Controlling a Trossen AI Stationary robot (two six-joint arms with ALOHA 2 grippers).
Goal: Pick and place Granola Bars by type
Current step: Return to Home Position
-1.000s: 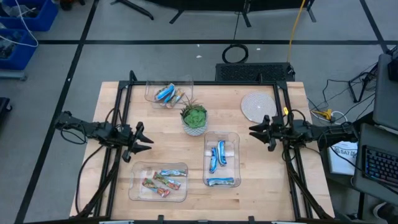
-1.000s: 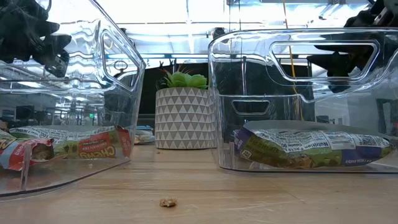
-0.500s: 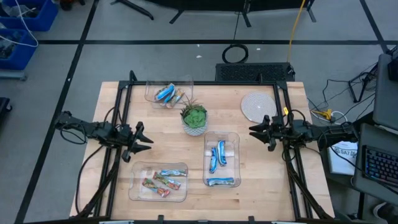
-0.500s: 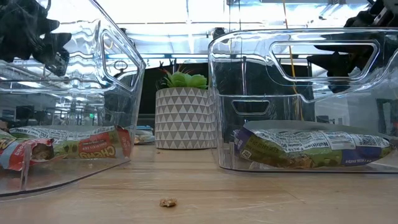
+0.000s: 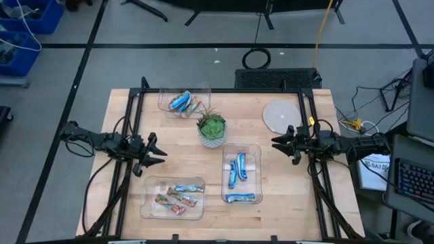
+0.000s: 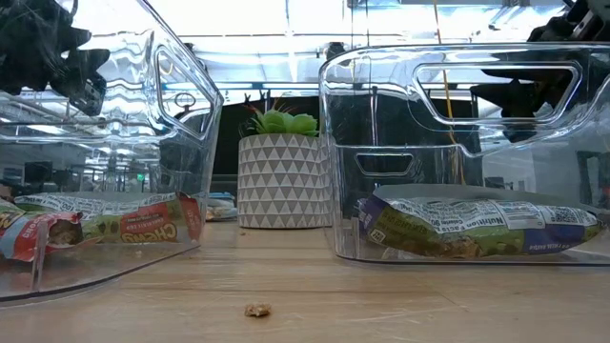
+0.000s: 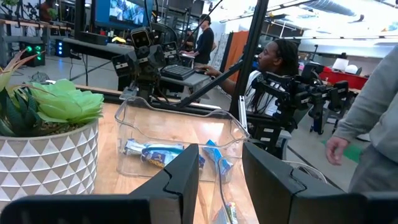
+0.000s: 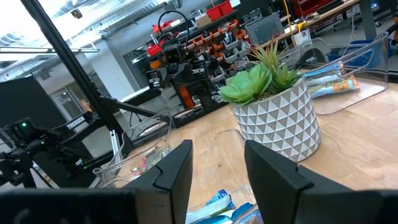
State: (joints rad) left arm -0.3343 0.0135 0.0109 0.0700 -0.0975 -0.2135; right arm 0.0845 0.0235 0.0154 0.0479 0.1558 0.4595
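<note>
No motion in last second, both arms parked at home. Left gripper point(image 5: 161, 156) and right gripper point(image 5: 275, 144): jaws spread, empty. Red bars point(image 5: 173, 198) in near bin point(image 5: 144, 203), blue bars point(image 5: 237, 171) in middle bin point(image 5: 256, 152). Few bars point(image 5: 182, 102) left in far bin point(image 5: 203, 91).

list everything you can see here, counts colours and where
clear bins: three, transparent; back left, front left, front centre
blue granola bars: three in front-centre bin, about two in back-left bin, one in front-left bin
multicoloured granola bars: two, red/green, front-left bin
potted plant: one, green in white patterned pot, table centre
round mat: one, white, back right
crumb: one, brown, front edge
people: three, room beyond the table
left gripper: one, dark, open, empty, table's left side
right gripper: one, dark, open, empty, table's right side
</note>
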